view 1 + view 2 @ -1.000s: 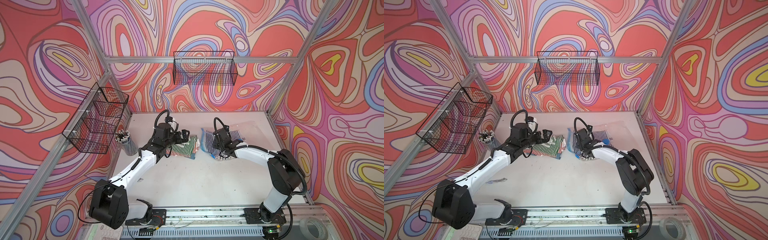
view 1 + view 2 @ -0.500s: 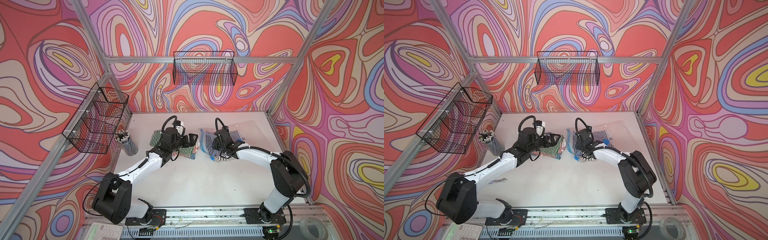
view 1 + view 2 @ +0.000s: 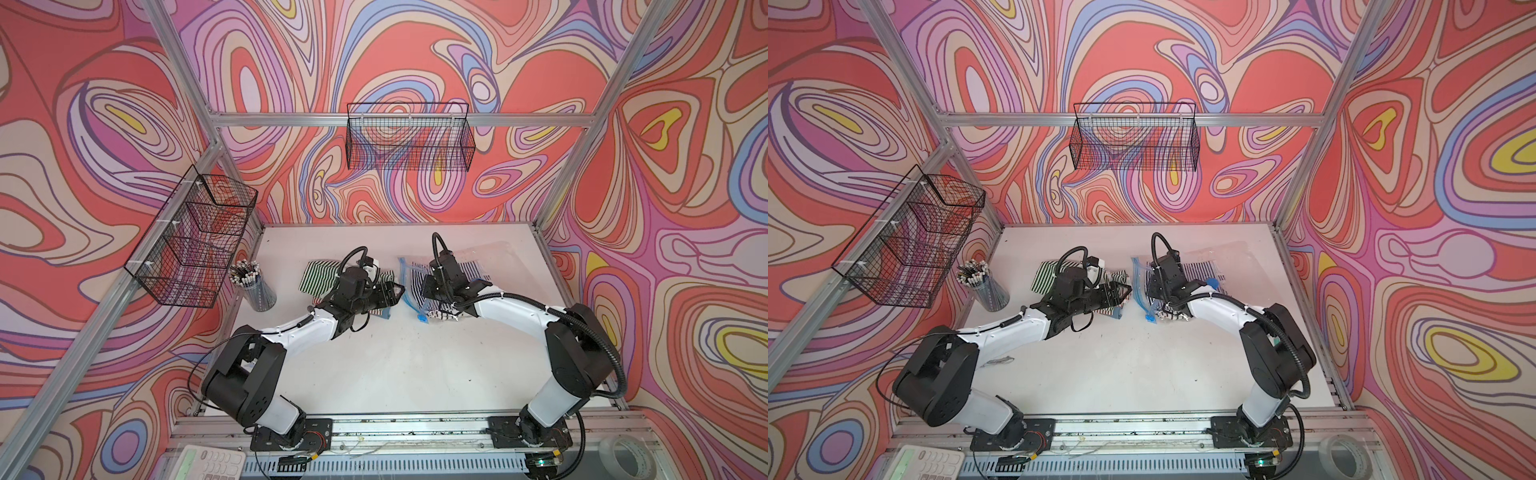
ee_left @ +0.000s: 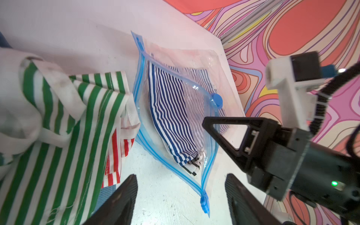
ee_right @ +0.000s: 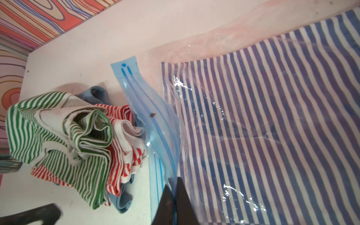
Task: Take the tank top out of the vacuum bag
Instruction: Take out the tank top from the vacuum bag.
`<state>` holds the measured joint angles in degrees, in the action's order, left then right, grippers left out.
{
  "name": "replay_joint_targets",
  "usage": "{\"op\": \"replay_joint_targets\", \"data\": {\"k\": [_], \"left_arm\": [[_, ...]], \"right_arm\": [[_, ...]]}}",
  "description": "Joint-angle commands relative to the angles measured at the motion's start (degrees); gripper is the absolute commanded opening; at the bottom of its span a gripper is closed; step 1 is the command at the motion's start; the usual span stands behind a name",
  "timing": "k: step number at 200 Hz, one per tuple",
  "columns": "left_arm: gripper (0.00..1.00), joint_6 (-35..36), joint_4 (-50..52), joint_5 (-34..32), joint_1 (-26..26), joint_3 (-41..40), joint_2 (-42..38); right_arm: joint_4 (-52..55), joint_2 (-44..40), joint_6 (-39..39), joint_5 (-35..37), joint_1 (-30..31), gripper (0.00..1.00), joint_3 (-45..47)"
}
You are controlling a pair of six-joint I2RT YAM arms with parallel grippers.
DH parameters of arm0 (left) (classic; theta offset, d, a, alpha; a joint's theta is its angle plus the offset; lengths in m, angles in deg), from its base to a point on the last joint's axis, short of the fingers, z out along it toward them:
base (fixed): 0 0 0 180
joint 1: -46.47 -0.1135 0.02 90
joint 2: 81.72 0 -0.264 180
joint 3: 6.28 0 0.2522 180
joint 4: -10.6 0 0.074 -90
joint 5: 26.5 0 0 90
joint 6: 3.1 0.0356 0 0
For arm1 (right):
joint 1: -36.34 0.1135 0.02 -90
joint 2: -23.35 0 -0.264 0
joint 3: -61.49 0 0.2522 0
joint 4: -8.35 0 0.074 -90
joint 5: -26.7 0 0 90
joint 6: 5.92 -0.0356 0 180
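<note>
The vacuum bag [image 3: 500, 259] lies at the right middle of the table, clear with a light-blue zip strip [image 5: 136, 91]. Its blue slider [image 4: 204, 202] sits at the near corner and its round valve cap [image 4: 216, 100] on top. Inside lies a blue-and-white striped tank top [image 5: 272, 116] [image 4: 167, 109], with a black-checked cloth edge [image 4: 191, 165] at the mouth. My right gripper [image 5: 176, 181] [image 3: 426, 291] is shut on the bag's upper lip and holds the mouth agape. My left gripper [image 4: 181, 179] [image 3: 392, 291] is open just in front of the mouth, with nothing between its fingers.
A heap of green-striped and red-striped clothes [image 3: 320, 278] [image 5: 68, 136] lies just left of the bag. A cup of pencils [image 3: 255, 286] stands at the table's left edge. Wire baskets hang on the left wall [image 3: 195, 245] and back wall [image 3: 409, 141].
My left arm has swung right, from over the clothes heap to the bag's mouth, and its jaws have narrowed somewhat. My right gripper has kept its hold on the bag.
</note>
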<state>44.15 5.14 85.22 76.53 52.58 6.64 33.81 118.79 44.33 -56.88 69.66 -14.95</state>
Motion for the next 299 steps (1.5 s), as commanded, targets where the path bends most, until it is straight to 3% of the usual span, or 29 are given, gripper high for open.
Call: {"op": "replay_joint_targets", "data": {"k": [1, 83, 171, 249, 299], "left_arm": [[0.71, -2.9, -3.8, 3.3, 0.4, 1.1, 1.8], [0.66, -3.0, -2.7, 3.4, 2.0, 2.6, 4.4], [0.61, -3.7, -1.9, 3.7, 2.8, 8.6, 12.6], [0.57, -3.1, 1.9, 4.2, 2.9, 20.9, 25.8], [0.57, 0.3, 6.7, 0.5, 3.3, 24.7, 28.0]], "right_arm": [[-3.3, -3.3, -1.2, -1.1, -0.2, 0.00, 0.5], [-6.5, -6.3, -2.2, -1.6, -0.1, 0.00, 4.9], [-8.4, -6.6, -3.8, -3.2, -0.2, 0.00, 5.5], [-8.9, -6.8, -5.3, -3.6, -0.2, 0.00, 7.3], [-7.5, -6.8, -5.4, -3.6, -0.1, 0.00, 6.3]]}}
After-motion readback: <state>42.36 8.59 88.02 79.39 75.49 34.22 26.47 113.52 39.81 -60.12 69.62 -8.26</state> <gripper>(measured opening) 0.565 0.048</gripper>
